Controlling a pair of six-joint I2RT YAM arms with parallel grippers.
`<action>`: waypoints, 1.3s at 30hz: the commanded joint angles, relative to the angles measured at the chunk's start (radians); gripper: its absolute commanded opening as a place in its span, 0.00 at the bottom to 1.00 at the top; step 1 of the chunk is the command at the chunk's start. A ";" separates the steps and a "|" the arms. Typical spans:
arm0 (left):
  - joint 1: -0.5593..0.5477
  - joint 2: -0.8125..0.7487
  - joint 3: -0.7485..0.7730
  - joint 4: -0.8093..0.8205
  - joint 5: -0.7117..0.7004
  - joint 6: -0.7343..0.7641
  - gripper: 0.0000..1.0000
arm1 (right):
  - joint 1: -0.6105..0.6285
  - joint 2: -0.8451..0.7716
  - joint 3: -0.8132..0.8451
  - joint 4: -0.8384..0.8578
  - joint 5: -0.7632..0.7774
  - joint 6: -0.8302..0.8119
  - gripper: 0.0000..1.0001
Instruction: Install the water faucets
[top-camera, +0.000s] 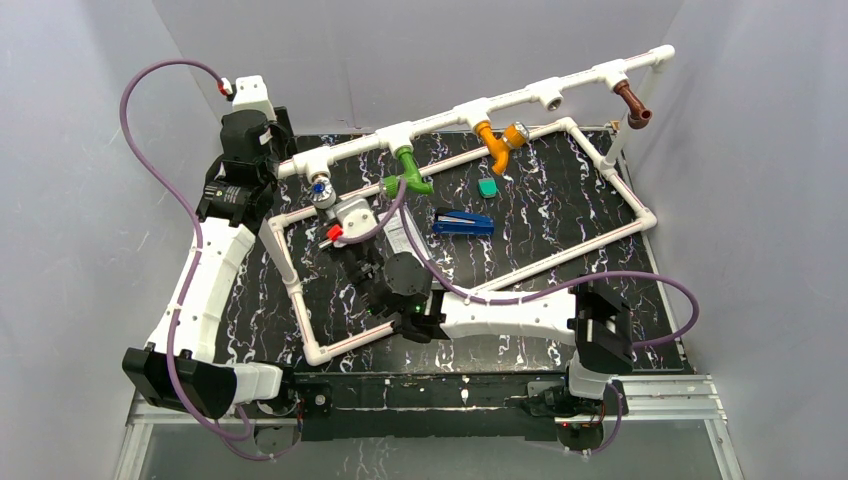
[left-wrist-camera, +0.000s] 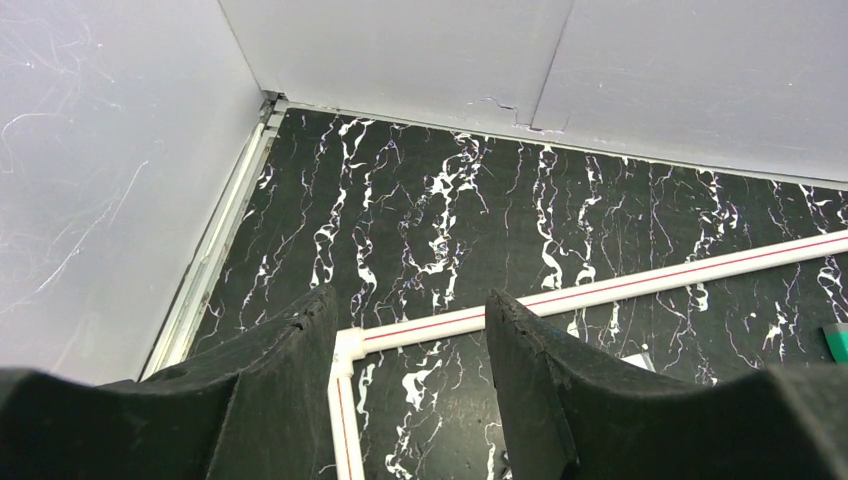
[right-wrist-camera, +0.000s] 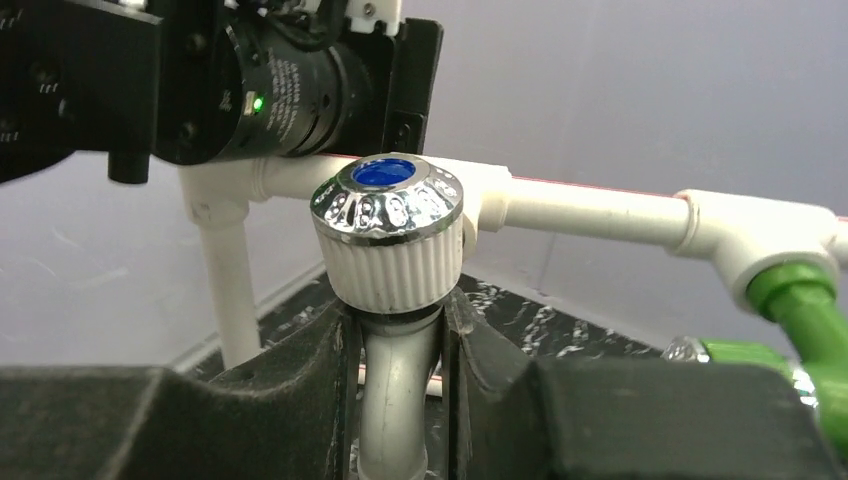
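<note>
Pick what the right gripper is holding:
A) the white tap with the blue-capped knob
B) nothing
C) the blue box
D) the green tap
A: in the right wrist view the right gripper pinches the white tap between its fingers.

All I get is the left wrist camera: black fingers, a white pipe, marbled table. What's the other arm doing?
Observer: The right fingers are shut on a white faucet, just below its knob.
Operator: Is it on the pipe yet?
Observer: It's held at the left end of the raised pipe; seated or not, I can't tell.
Operator: Any other taps?
Observer: A green faucet, an orange faucet and a brown faucet hang from that pipe.
</note>
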 joint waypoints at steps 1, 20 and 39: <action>-0.053 0.051 -0.060 -0.269 0.127 -0.036 0.53 | -0.041 0.034 0.000 0.125 0.055 0.319 0.01; -0.053 0.066 -0.047 -0.272 0.134 -0.052 0.52 | -0.124 -0.089 -0.138 -0.116 0.013 1.387 0.01; -0.053 0.049 -0.058 -0.275 0.142 -0.049 0.52 | -0.158 -0.143 -0.164 -0.248 -0.115 1.967 0.01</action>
